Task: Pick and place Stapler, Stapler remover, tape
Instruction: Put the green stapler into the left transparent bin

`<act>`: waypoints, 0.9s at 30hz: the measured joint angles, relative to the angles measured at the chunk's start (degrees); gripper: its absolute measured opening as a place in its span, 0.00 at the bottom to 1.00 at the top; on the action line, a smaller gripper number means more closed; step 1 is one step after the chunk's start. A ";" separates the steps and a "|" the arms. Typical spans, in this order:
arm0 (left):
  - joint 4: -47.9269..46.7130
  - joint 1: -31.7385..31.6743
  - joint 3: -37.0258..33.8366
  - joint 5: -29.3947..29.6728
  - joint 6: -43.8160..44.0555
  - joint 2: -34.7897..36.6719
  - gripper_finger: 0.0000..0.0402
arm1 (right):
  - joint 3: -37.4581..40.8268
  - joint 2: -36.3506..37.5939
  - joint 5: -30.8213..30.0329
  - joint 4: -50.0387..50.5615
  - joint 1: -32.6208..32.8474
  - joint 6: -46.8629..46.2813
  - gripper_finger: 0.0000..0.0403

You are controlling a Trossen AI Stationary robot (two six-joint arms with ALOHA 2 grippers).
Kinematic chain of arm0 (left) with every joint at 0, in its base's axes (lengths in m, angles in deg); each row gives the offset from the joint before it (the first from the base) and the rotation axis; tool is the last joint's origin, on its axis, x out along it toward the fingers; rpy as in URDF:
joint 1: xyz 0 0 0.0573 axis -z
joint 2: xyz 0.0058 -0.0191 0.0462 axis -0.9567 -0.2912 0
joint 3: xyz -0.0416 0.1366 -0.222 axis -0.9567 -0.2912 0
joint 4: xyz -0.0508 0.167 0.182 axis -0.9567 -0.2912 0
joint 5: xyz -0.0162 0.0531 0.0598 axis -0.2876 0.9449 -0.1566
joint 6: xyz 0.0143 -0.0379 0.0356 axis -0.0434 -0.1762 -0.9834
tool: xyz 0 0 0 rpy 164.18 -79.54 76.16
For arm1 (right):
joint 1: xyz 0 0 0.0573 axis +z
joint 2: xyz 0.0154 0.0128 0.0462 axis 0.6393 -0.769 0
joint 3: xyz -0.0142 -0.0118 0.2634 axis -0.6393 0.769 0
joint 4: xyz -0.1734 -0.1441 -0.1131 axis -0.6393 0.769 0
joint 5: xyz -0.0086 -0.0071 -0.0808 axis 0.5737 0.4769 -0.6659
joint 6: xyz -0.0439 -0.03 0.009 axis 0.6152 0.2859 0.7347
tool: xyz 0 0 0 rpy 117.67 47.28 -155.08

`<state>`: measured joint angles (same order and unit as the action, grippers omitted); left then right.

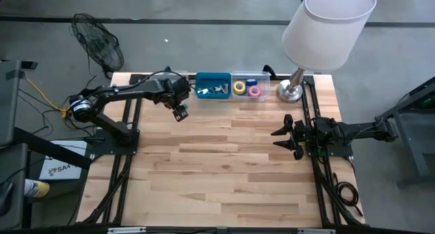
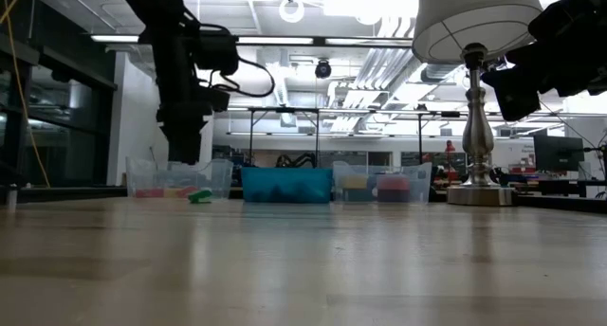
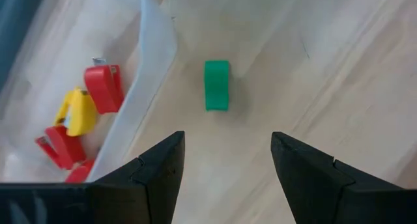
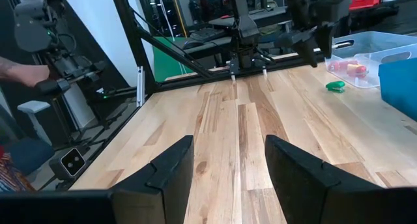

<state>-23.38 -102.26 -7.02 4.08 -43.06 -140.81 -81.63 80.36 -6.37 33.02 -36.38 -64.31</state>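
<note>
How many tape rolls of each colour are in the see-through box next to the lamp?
In the see-through box:
yellow tape roll: 1
blue tape roll: 1
pink tape roll: 1
Total: 3
</note>
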 joint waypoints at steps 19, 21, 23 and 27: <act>12.17 -0.02 -8.95 0.16 3.36 0.00 0.55 | 0.00 0.00 0.02 0.00 0.02 0.02 0.45; 13.50 -0.02 -10.01 0.21 3.24 0.00 0.55 | -0.01 0.01 0.00 -0.02 0.00 0.00 0.45; 15.19 -0.02 -11.02 0.57 3.20 0.00 0.55 | 0.00 0.00 0.00 0.00 0.01 0.00 0.45; 17.45 -0.04 -12.81 0.90 1.30 0.00 0.55 | 0.00 0.00 0.00 0.00 0.02 0.00 0.45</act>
<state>-5.93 -102.30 -19.83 4.99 -41.77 -140.82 -81.63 80.36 -6.37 33.02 -36.36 -64.31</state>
